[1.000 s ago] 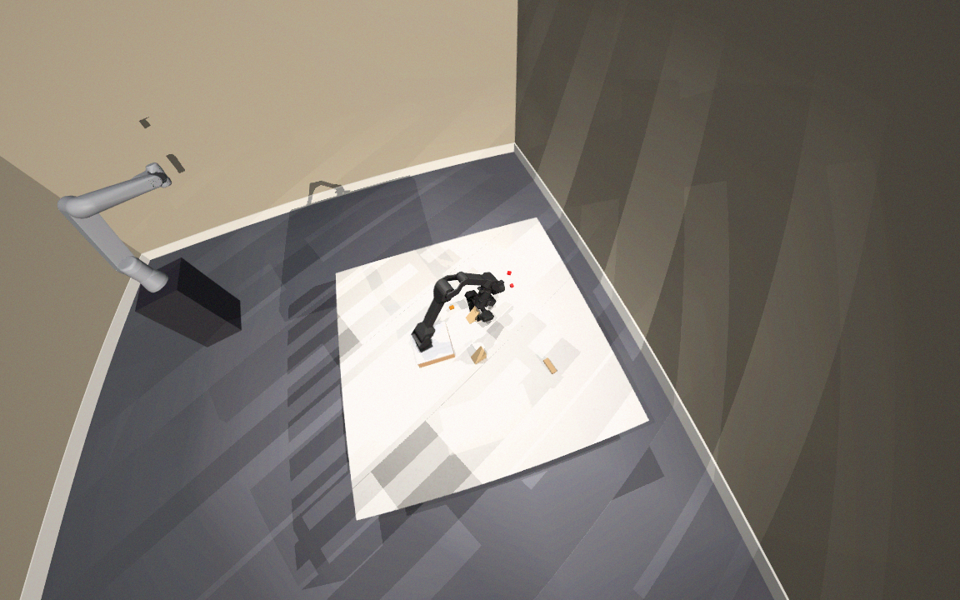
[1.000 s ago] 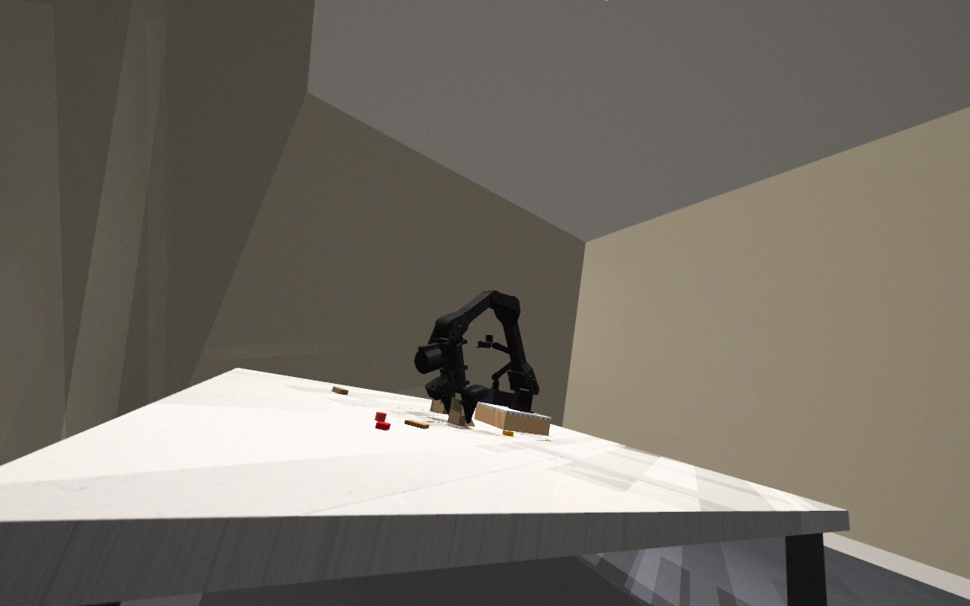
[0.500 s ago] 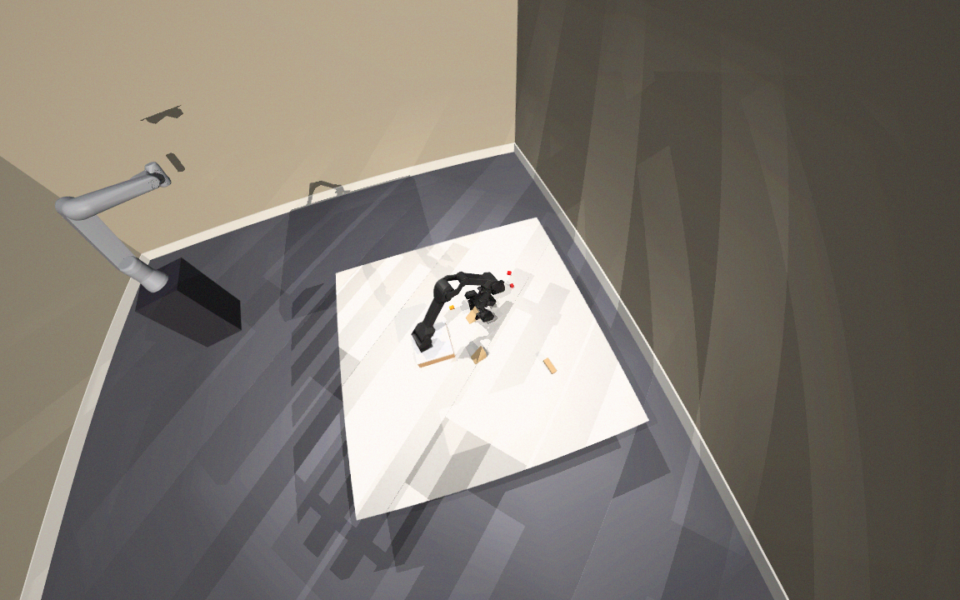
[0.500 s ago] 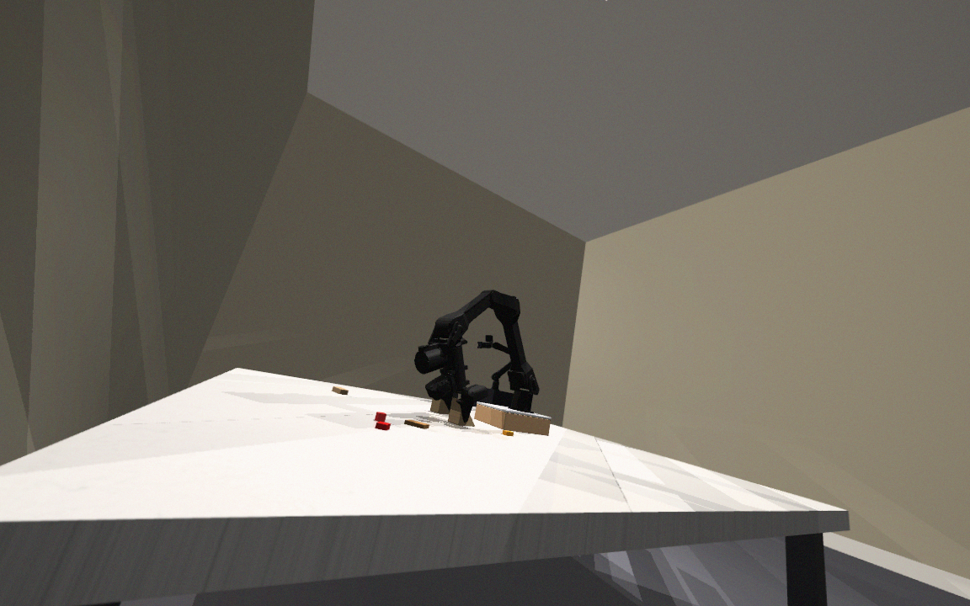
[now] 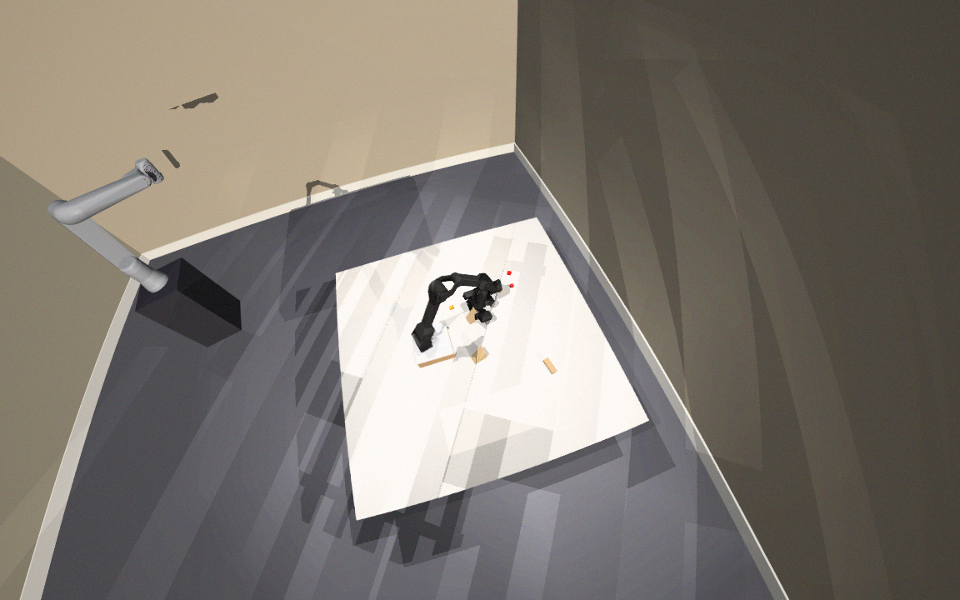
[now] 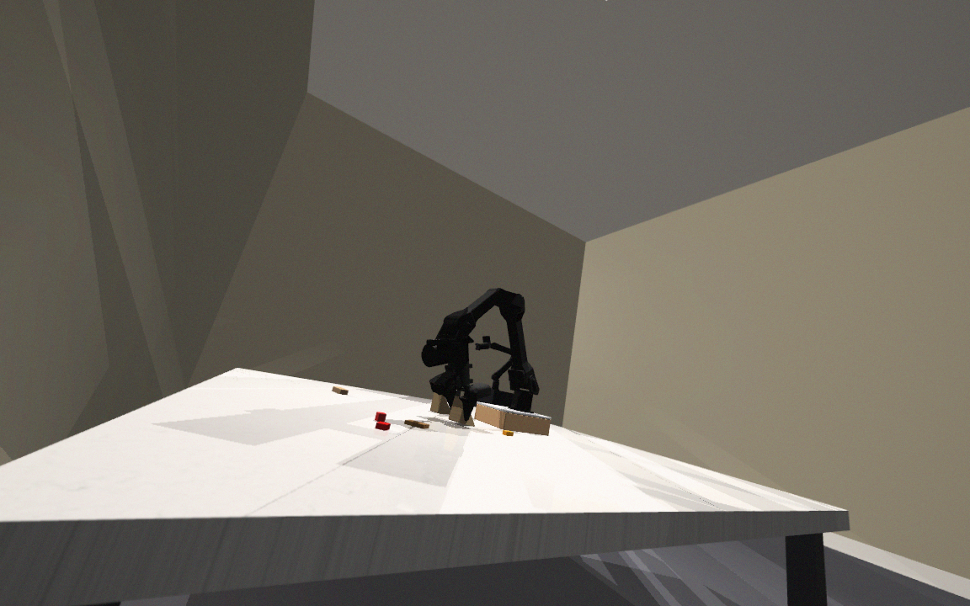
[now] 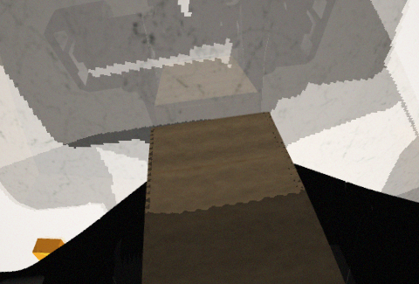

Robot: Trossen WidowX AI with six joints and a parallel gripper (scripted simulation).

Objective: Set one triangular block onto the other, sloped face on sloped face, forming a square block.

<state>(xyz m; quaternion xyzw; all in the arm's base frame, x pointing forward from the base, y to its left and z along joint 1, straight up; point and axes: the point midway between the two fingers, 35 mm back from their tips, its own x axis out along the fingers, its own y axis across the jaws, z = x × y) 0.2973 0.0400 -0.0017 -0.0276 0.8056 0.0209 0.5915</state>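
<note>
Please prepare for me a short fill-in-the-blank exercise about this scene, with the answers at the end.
1. The gripper is closed on one ______ block.
2. The two small cubes lying near each other are coloured ______.
3. The small block in the lower left corner of the wrist view is coloured ______.
4. The robot arm working over the white table is coloured ______.

Missing words: triangular; red; orange; black.

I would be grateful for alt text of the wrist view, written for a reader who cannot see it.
A wooden triangular block is gripped between the claw's black fingers, above a shadowed white tabletop; a small orange block is partly hidden at lower left.
</note>
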